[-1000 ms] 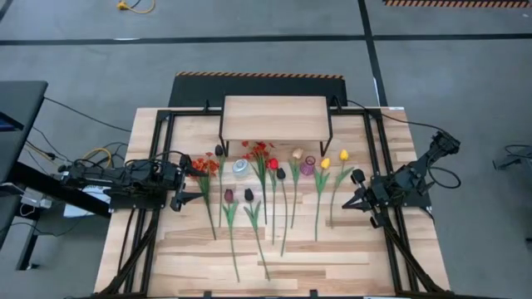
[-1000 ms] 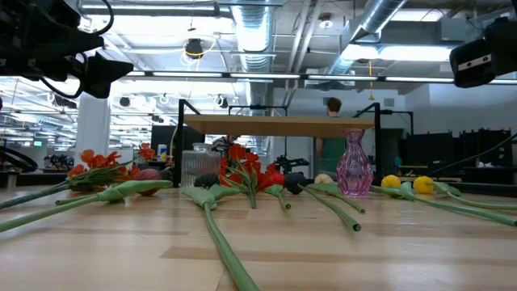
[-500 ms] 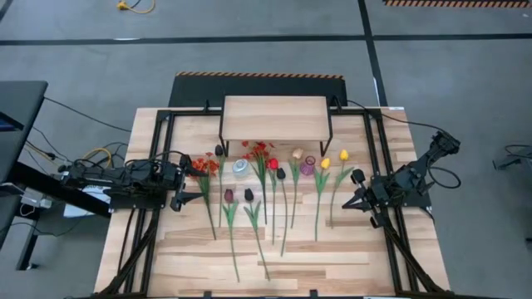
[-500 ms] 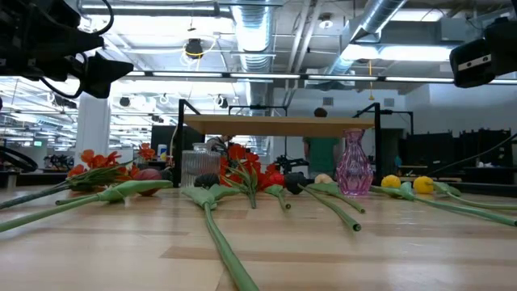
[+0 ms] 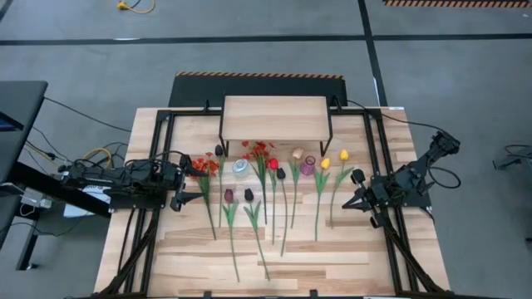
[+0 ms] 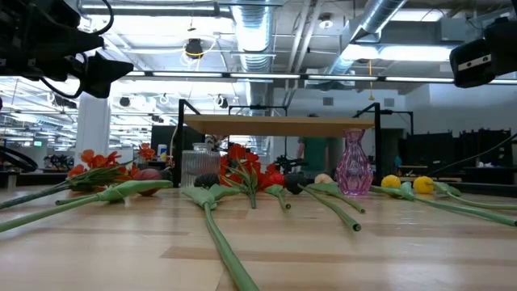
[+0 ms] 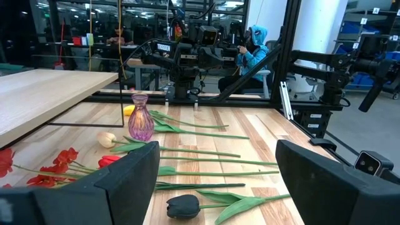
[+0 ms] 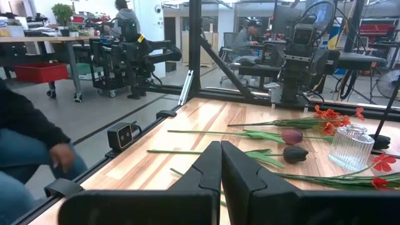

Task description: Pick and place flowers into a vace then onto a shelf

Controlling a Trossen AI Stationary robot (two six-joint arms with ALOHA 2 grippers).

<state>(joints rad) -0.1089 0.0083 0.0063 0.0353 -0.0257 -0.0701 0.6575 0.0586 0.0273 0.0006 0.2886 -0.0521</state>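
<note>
Flowers [image 5: 266, 195] lie on the table; left gripper [image 5: 193, 198] waits with fingers apart, right gripper [image 5: 347, 204] pressed together, empty

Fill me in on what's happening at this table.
Nothing is being handled. The flowers lie in a row on the table, in front of the shelf, with a pink vase and a clear glass vase standing among them, both empty. The left end effector hovers open at the row's left end; the right end effector sits shut at its right end. No flower is in a vase yet.
</note>
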